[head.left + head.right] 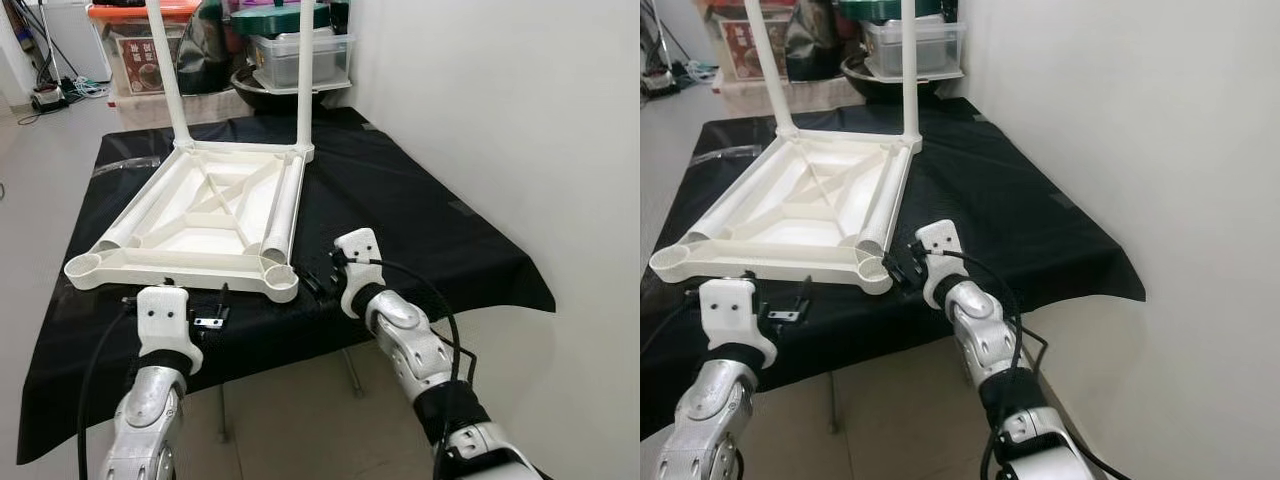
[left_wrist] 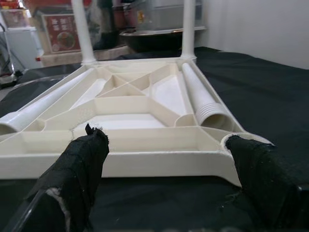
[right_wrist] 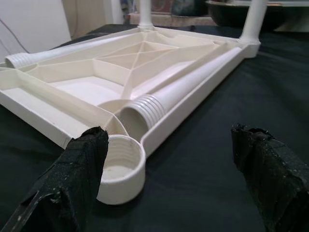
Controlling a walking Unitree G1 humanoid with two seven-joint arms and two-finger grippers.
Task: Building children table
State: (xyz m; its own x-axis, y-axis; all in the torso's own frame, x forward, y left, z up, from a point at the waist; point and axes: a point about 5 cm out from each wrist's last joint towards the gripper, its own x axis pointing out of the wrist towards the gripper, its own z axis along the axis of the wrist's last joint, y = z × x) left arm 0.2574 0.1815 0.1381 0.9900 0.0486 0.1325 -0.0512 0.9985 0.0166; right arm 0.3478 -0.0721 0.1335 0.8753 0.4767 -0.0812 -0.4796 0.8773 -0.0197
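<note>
Two legs are in already. Both your left hand point(image 1: 208, 312) and right hand point(image 1: 318, 275) hover released, so grab the loose leg point(image 1: 283, 207) and screw it into the corner socket point(image 3: 119, 164) of the tabletop point(image 1: 200, 215).

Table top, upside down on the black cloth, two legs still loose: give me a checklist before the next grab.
1. Table top lies flat, underside up: ok.
2. Two legs stand in the far sockets: ok.
3. Loose leg lies along the right rail, threaded end toward the robot: ok.
4. Near right socket empty: ok.
5. Right claw open, facing that socket: ok.
6. Left claw open at the near edge: ok.
</note>
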